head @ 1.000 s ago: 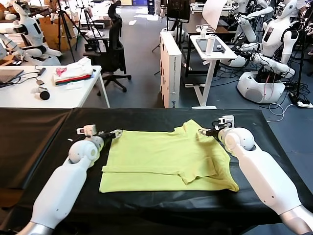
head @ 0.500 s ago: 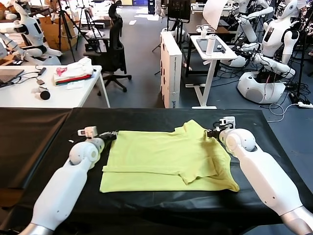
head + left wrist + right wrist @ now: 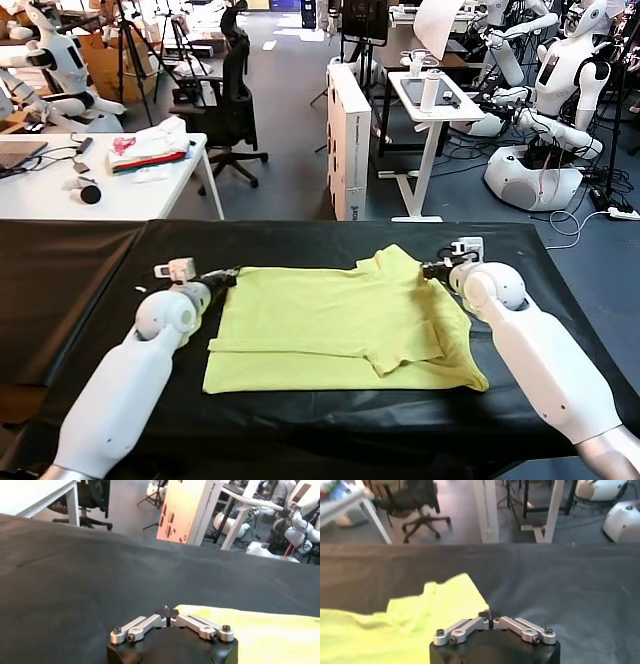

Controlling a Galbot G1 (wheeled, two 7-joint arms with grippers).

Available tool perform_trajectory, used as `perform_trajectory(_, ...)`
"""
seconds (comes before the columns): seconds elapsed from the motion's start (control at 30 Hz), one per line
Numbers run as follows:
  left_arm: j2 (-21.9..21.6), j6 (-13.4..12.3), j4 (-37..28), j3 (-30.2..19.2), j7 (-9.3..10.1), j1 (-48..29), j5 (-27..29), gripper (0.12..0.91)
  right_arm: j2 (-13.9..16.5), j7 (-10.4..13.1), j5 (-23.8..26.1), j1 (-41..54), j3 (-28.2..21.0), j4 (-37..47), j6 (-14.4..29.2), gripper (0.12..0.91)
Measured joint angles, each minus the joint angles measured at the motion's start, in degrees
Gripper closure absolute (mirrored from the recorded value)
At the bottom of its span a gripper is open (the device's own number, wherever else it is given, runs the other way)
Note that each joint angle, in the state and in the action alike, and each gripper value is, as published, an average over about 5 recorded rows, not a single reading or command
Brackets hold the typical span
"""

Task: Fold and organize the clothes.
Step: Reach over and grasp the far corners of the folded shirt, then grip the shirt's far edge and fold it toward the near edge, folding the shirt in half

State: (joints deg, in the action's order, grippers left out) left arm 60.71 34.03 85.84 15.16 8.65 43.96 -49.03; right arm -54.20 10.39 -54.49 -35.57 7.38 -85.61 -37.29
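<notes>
T-shirt (image 3: 340, 325) mid-frame: plain lime yellow-green, no pattern showing. Table cover (image 3: 80, 290) under it: flat black, matte. Both arms (image 3: 120, 385) glossy white w/ grey joints; left gripper (image 3: 222, 279) & right gripper (image 3: 428, 269) black w/ silver metal links. Upper left: white desk (image 3: 110, 190) w/ folded stack (image 3: 150, 152), white/pink/red layers. Upper centre: black office chair (image 3: 232, 95); white cardboard box (image 3: 350, 140) w/ dark print.

Closed left claw (image 3: 167, 611) beside T-shirt (image 3: 260, 630) edge

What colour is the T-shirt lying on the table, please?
Plain lime yellow-green T-shirt; clearest in the head view.
</notes>
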Motion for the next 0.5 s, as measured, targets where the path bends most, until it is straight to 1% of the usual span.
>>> perform_trajectory(0.13, -1.3, 0.0, 3.1, 1.5, 0.38, 1.8, -1.5, 0.883, 1.2, 0.1, -0.8, -2.2, 1.7, -2.9, 0.2, 0.886)
perform_trajectory(0.3, -3.1, -0.1, 7.9, 4.1, 0.14, 6.0, -2.7, 0.883, 2.9, 0.5, -1.8, -6.0, 4.0, -6.7, -0.6, 0.886)
perform_trajectory(0.4, -4.2, -0.3, 11.0, 5.8, -0.06, 9.1, -3.0, 0.883, 4.1, 1.3, -3.2, -8.5, 5.5, -9.2, -1.4, 0.886)
perform_trajectory(0.5, -5.1, -0.3, 14.1, 7.7, -0.06, 12.4, -3.5, 0.883, 5.6, 2.8, -4.8, -11.1, 7.2, -12.4, -2.4, 0.886)
